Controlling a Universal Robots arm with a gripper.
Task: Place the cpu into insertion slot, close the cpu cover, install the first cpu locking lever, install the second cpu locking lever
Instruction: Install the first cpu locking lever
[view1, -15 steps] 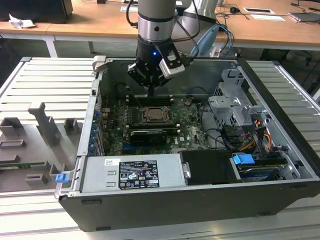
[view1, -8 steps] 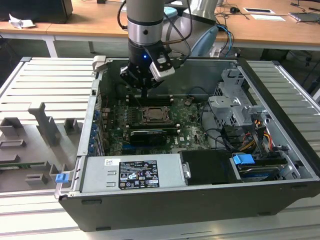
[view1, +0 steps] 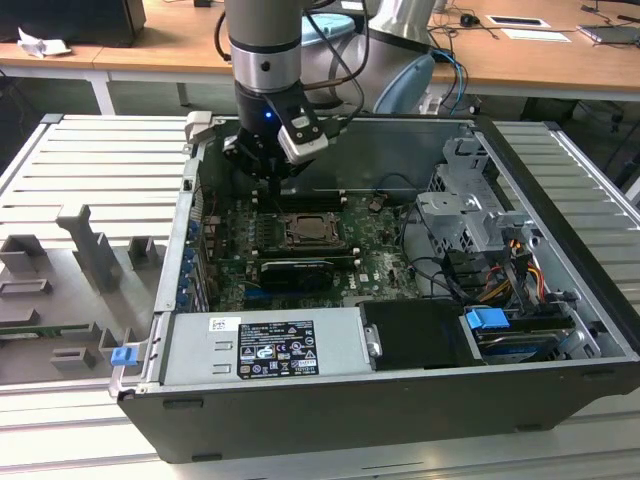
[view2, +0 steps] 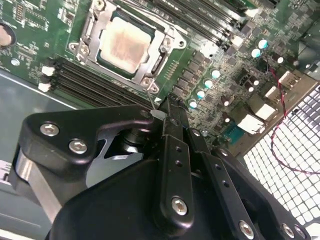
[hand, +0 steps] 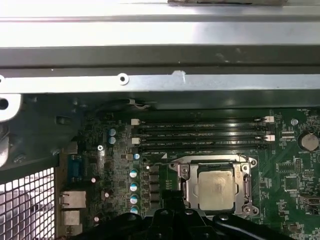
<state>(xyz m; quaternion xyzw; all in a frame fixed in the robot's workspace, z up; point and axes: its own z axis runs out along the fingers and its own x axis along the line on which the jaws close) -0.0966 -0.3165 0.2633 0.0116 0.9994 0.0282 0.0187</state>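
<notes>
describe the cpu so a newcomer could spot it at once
Inside the open computer case lies a green motherboard. Near its middle a silvery metal frame borders the cpu: the one pale flat square, unlike the long black memory slots beside it.

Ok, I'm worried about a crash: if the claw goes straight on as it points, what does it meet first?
Likely the green board off a corner of the insertion slot, ahead of the claw in the second wrist view; depth is unclear, so it might catch the slot's rim instead.
</notes>
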